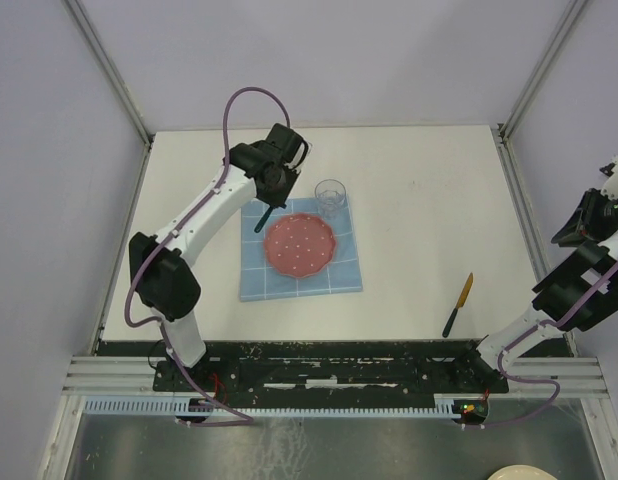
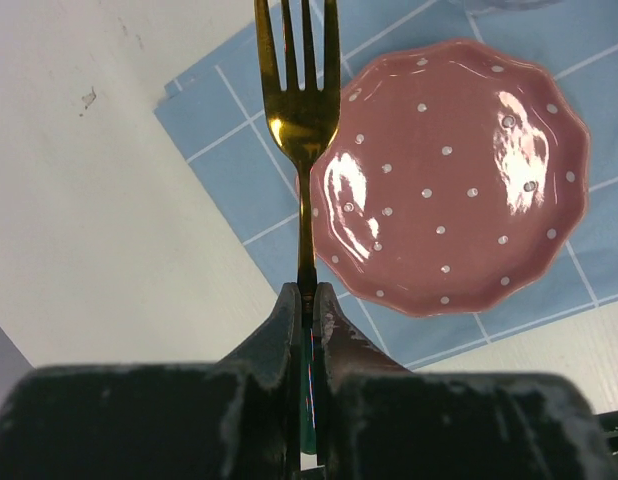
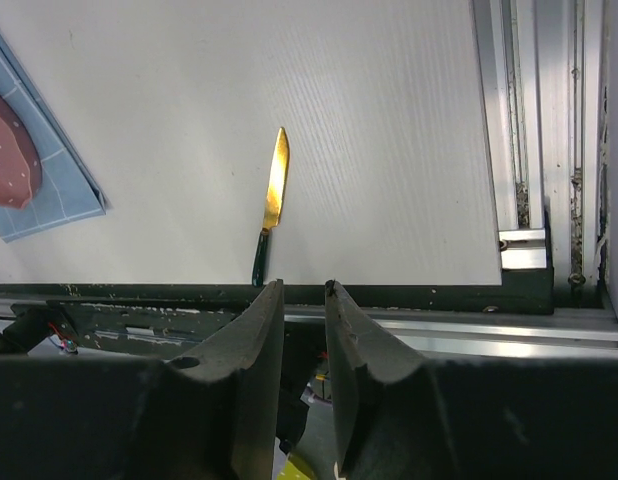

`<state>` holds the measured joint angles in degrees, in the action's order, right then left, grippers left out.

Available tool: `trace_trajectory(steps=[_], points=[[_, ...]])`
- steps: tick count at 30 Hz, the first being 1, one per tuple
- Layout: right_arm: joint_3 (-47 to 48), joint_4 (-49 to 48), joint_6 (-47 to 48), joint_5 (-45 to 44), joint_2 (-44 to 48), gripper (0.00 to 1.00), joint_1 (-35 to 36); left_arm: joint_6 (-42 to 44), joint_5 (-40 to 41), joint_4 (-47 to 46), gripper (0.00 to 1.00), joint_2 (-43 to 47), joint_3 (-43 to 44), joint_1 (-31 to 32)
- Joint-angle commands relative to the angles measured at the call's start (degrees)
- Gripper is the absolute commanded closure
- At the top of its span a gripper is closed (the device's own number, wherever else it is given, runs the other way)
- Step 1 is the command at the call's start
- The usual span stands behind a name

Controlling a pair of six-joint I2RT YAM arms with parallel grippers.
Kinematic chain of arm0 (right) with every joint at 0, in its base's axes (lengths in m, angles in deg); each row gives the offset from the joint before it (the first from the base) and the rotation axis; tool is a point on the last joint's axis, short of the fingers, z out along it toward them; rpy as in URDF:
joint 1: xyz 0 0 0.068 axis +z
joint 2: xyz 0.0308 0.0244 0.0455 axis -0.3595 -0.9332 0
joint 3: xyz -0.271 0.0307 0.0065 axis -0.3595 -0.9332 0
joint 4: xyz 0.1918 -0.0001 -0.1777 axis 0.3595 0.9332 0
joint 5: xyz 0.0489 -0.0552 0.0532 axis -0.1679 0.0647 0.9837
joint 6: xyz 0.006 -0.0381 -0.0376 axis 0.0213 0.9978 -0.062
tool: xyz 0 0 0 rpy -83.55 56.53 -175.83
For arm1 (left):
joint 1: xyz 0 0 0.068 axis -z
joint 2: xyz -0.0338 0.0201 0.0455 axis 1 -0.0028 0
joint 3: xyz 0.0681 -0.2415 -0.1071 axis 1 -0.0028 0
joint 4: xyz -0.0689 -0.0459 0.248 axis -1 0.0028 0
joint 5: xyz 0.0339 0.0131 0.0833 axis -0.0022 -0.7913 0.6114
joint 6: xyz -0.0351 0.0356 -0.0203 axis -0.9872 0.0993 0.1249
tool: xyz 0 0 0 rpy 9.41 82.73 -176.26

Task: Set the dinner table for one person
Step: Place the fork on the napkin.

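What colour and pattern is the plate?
The plate is pink with small white dots, clearest in the left wrist view.

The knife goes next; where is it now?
In the top view the knife lies flat on the dinner table, right of the blue placemat and apart from it, near the front edge by the right arm's base.

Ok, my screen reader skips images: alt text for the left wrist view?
The left hand grips a gold metal fork by its handle, tines pointing away, at the edge of a blue grid cloth placemat carrying a pink white-dotted scalloped plate.
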<state>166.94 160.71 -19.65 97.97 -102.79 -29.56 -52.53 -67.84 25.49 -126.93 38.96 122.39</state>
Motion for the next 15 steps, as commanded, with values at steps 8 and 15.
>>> trace_trajectory(steps=[8, 15], points=[[-0.04, 4.32, -0.98, -2.28, -1.13, 0.7, -0.46, -17.35, 0.76, -0.18, 0.97, -4.81, 3.58, -5.44], [-1.25, 3.76, -1.72, -3.51, -1.34, 0.7, -0.39, -23.35, 1.38, 0.66, 0.97, -5.52, 0.78, -5.66]])
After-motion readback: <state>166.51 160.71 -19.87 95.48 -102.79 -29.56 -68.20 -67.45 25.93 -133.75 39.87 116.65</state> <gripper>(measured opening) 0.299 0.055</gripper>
